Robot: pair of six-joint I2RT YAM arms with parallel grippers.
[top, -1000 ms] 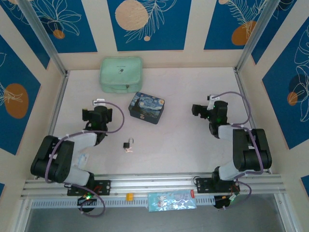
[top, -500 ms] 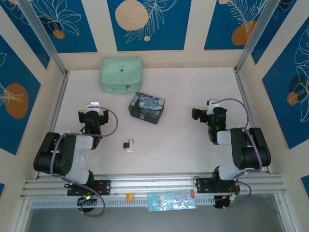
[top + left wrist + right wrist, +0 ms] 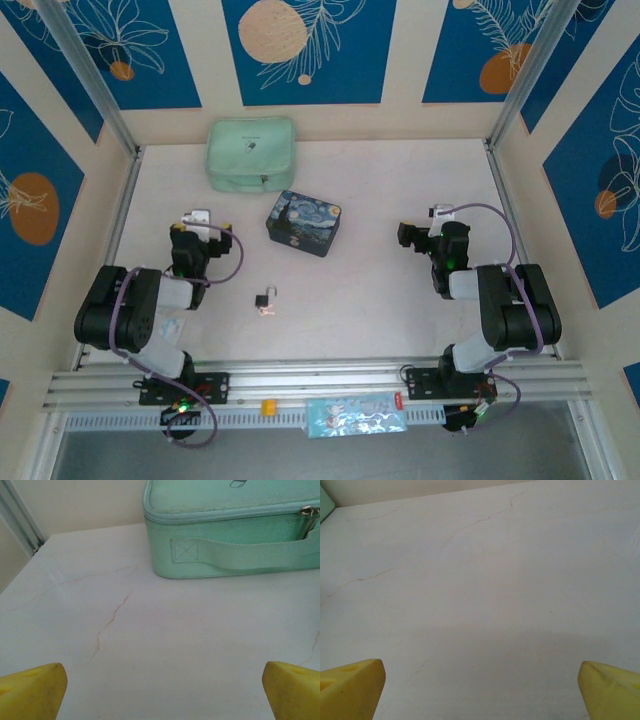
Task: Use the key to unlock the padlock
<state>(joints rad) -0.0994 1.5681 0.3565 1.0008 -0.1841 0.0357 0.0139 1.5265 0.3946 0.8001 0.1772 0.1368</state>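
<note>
Mid-frame, the small dark padlock with its thin shiny loop lies just above the silvery key. The left gripper and right gripper both gape wide.

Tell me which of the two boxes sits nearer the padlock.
The dark blue painted tin box, mid-table just beyond the padlock; the mint green zip case lies farther back.

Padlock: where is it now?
Top view: the padlock lies on the table left of centre, on the near side of the blue tin box, the key beside it.
</note>
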